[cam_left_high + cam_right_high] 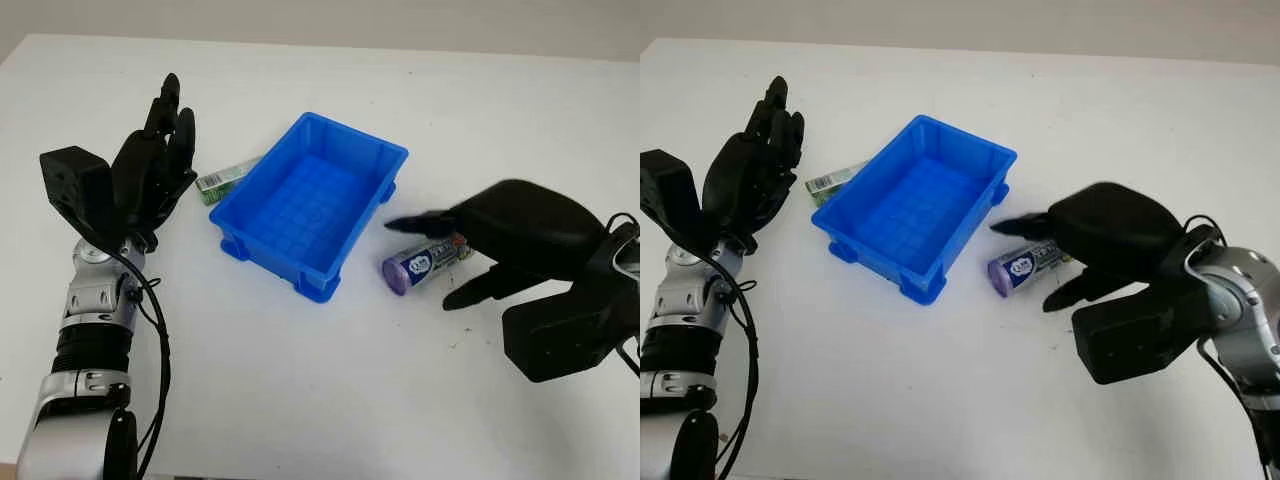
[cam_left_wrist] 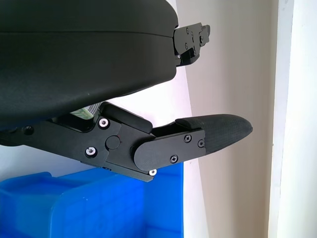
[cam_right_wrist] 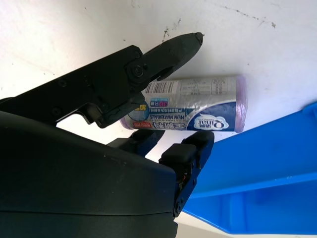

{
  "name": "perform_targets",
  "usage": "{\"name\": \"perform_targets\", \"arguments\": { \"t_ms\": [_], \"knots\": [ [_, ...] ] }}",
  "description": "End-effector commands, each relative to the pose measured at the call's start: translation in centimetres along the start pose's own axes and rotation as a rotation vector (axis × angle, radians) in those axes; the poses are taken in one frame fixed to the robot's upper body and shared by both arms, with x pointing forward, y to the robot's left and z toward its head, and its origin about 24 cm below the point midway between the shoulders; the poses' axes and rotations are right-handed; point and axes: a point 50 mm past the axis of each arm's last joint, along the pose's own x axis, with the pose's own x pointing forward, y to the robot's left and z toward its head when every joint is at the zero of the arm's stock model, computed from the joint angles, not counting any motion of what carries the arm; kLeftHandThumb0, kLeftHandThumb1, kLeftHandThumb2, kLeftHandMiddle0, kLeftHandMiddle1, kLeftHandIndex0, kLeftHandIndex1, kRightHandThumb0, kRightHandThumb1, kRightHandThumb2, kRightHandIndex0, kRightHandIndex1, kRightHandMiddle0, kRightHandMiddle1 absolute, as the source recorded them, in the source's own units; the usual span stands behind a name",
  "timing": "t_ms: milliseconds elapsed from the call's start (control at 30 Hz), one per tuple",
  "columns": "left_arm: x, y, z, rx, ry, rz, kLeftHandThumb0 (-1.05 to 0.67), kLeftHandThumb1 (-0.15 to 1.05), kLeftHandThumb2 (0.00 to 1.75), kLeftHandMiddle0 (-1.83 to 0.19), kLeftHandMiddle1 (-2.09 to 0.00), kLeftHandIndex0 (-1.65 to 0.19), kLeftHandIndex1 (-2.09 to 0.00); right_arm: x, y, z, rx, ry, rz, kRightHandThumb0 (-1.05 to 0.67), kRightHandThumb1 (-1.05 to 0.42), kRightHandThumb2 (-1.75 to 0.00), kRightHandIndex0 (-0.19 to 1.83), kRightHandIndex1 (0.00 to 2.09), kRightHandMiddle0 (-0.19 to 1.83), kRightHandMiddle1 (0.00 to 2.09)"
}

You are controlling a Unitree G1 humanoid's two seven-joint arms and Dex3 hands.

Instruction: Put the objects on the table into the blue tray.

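Plastic, moulded and glossy, the blue tray sits as my landmark on the white table, a rectangular bin with a gridded floor, ribbed rim and nothing inside it. Just off its right side I see the purple roll, a cylinder in shiny printed film lying on its side, purple end cap facing me. My right hand is over that roll, fingers open on either side of it and not closed; the right wrist view gives me what the head cameras cannot: one black finger crossing above the label with its barcode, another fingertip down between the roll and the tray wall, which runs close beside the roll. Against the tray's left wall lies a green-and-white box, flat and small, partly hidden by the rim. My left hand is raised left of the tray, open and holding nothing, matte black with screwed finger plates plain in the left wrist view, where a corner of the tray shows below them. Bare tabletop lies nearer than the tray and beyond it; scuff marks dot the surface near the roll.
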Motion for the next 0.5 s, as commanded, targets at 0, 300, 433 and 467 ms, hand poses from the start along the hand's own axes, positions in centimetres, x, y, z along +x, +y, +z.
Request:
{"name": "perform_targets", "arguments": {
  "t_ms": [0,300,433,467],
  "knots": [
    [0.2,0.3,0.6,0.012,-0.017,0.005,-0.77,1.05,0.62,0.19,0.0,0.19,0.0,-0.1,0.1,-0.3,-0.003,0.026,0.031,-0.55,-0.84,-0.07,0.62,0.16,0.62,0.11],
    [0.4,0.4,0.9,0.023,-0.027,-0.001,-0.76,1.05,0.64,0.19,0.0,0.19,0.0,0.1,0.7,-0.6,0.03,0.088,0.066,-0.54,-0.88,-0.06,0.55,0.12,0.57,0.09],
    [0.4,0.4,0.9,0.023,-0.028,-0.006,-0.76,1.05,0.64,0.19,0.0,0.19,0.0,0.4,1.4,-0.7,0.03,0.068,0.027,-0.53,-0.87,-0.05,0.62,0.16,0.6,0.1],
    [0.4,0.4,0.9,0.023,-0.027,-0.007,-0.76,1.05,0.64,0.19,0.0,0.19,0.0,0.5,1.6,-0.7,0.028,0.065,0.022,-0.53,-0.89,-0.06,0.63,0.17,0.6,0.11]
  ]
}}
